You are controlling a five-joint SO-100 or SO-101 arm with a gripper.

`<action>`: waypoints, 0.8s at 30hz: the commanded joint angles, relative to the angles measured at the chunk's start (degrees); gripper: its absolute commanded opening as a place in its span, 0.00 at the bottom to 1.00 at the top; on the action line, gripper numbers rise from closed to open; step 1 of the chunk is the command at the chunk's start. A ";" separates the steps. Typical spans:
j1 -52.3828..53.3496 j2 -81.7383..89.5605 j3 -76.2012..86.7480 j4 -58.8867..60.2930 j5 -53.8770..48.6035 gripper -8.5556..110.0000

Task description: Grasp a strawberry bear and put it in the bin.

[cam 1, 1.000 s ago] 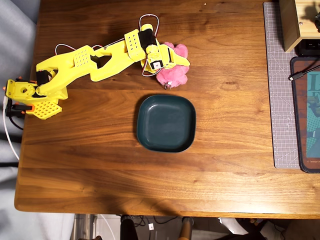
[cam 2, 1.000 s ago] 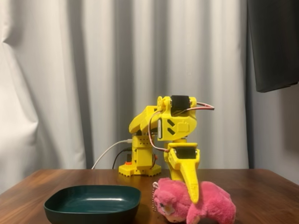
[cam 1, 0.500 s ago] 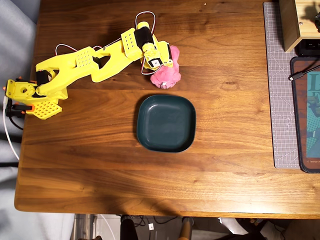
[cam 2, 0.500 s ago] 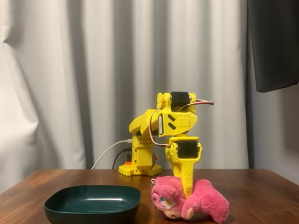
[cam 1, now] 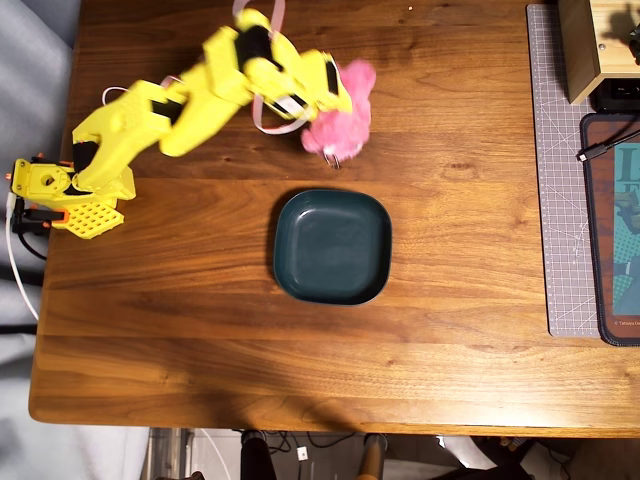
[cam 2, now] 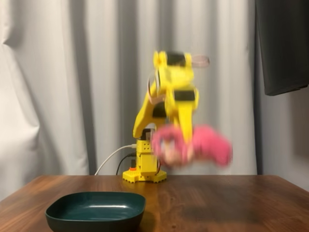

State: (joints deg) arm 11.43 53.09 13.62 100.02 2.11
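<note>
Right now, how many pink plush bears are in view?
1. The strawberry bear is held in the gripper, lifted clear of the table in the fixed view, beyond the empty bin. It is motion-blurred; no other shows.

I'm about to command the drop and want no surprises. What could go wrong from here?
1. The strawberry bear is lifted but blurred, apparently swinging; the end effector may grip only fluff, so it could slip.
2. Overhead, it is beside the bin, not over it; releasing now would probably miss.
</note>
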 commanded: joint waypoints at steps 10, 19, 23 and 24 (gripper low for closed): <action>-2.11 57.04 60.73 -18.28 3.69 0.07; -11.07 62.49 81.12 -31.03 2.02 0.07; -16.52 60.82 81.47 -33.57 -0.09 0.07; -17.84 59.85 80.86 -33.66 -0.44 0.07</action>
State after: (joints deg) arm -2.02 113.03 95.80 68.38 3.34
